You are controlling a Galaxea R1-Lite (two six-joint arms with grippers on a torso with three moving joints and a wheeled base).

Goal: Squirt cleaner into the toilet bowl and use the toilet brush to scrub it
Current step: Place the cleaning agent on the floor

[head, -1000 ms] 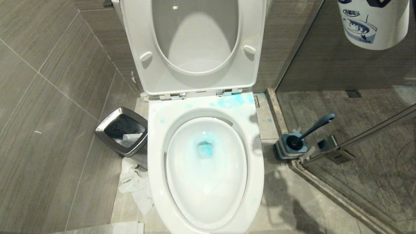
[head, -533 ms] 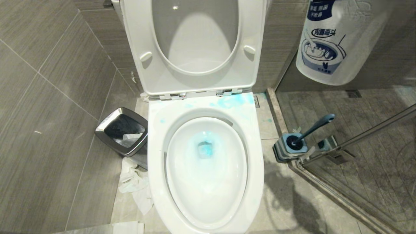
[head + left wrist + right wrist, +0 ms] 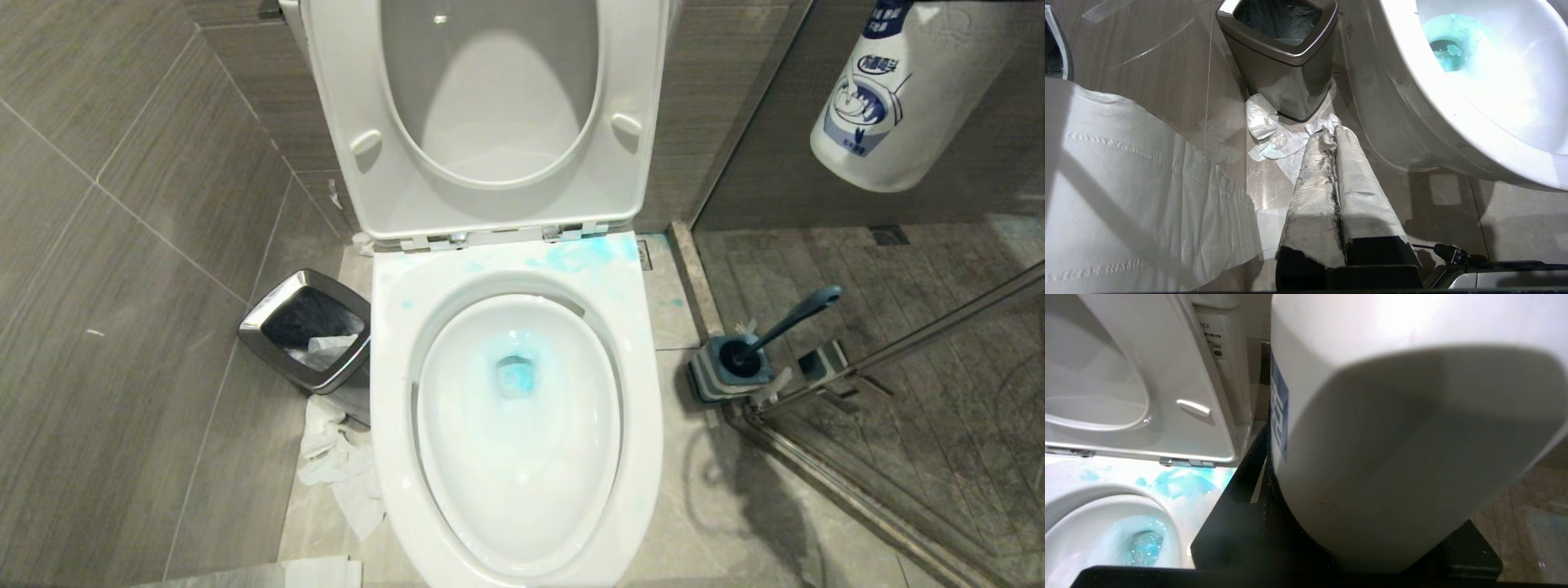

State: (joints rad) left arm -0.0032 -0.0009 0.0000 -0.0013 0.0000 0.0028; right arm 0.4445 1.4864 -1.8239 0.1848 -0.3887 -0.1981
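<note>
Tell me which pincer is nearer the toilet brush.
Right. The right pincer, clamped on the white bottle, is raised on the same side as the brush. The left pincer is shut, low by the bin across the bowl.

The white cleaner bottle [image 3: 906, 98] has swung lower, then tilted rightward, base toward the toilet.
</note>
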